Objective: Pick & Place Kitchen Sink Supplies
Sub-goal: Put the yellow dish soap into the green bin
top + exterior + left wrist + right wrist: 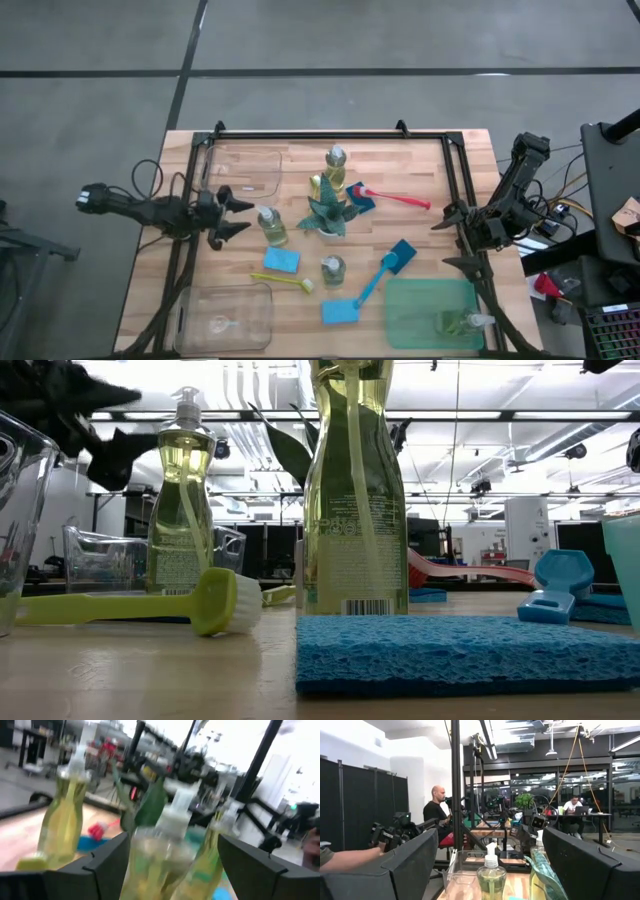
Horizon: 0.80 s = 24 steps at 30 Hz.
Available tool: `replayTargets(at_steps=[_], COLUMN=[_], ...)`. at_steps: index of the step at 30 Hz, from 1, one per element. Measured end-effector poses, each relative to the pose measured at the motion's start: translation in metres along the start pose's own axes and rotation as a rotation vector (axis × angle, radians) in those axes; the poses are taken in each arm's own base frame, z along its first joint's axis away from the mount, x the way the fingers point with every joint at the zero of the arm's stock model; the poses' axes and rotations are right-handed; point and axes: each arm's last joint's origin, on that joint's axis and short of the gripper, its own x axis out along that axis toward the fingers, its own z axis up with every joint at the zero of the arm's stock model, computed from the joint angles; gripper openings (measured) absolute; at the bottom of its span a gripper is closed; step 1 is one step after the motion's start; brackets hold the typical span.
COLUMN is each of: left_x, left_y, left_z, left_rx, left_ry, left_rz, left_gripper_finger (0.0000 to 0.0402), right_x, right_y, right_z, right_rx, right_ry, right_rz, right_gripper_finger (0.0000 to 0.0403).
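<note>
The left gripper (232, 214) is seen at the left side of the table, with its two fingers spread apart and nothing held between them. A soap bottle (271, 226) is found just beside it, straight ahead of the open fingers, toward the middle of the table. In the left wrist view the same bottle (162, 852) is seen right in front, in line with the gap between the fingers. The bottle is stood upright, so its long side is pointed up and down. It is judged that the fingers must be brought level around its body from the side.

The right gripper (455, 238) is kept at the right edge of the table, with its fingers spread wide and empty. It is well apart from this bottle, so the left arm is judged the nearer one.

Further out, a blue sponge (282, 261) is laid flat near the bottle, and a yellow-green brush (283, 281) is laid beside it. A green plant (328, 213) is stood in the middle. One more bottle (462, 322) is laid in the green tray (410, 300).
</note>
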Motion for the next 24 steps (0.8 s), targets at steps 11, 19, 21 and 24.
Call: replayTargets(at_steps=[11, 19, 21, 24], left_x=[-0.001, 0.018, 0.027, 0.041], left_y=[-0.015, -0.031, -0.035, -0.041], left_z=[0.048, 0.076, 0.080, 0.083], left_rx=[0.068, 0.150, 0.162, 0.181], left_ry=[-0.236, -0.193, -0.156, -0.091], left_rz=[-0.060, -0.074, -0.067, -0.060], left_gripper_finger=[0.0291, 0.0291, 0.0291, 0.0291], right_x=[0.000, 0.000, 0.000, 0.000], right_y=[0.000, 0.000, 0.000, 0.000], right_z=[0.000, 0.000, 0.000, 0.000], right_rx=[-0.002, -0.003, -0.003, -0.003], right_ry=[0.000, 0.000, 0.000, 0.000], right_rz=[0.000, 0.000, 0.000, 0.000], right_gripper_finger=[0.0352, 0.0352, 0.0352, 0.0352])
